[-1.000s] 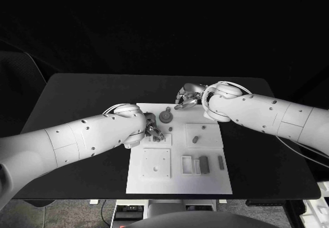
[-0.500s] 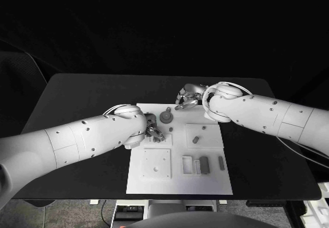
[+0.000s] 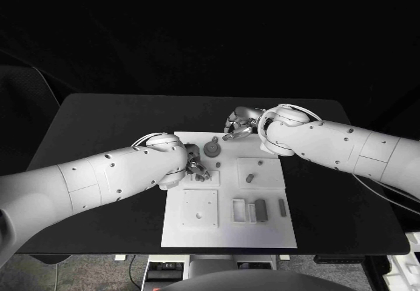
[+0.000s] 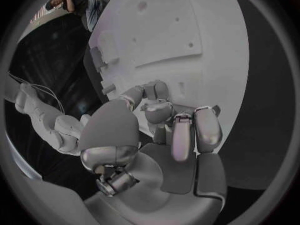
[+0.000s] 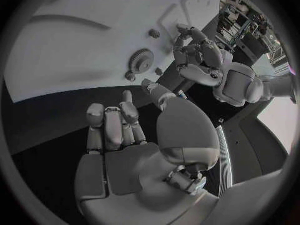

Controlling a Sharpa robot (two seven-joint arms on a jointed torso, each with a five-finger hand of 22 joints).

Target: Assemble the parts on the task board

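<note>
Presumably the parts are light, stiff moulded pieces, best pinched across their flat sides. A toothed gear (image 3: 212,147) with a raised hub is seen lying at the far edge of the task board (image 3: 229,239), a smooth white plate with raised square blocks; two oblong bars (image 3: 260,210) lie on its near right. The left hand (image 3: 196,165) is held with its fingers curled at the board's far left, just near of the gear; whether anything is pinched cannot be told. The right hand (image 3: 239,127) is poised just beyond the gear, fingers bent but parted, holding nothing.
</note>
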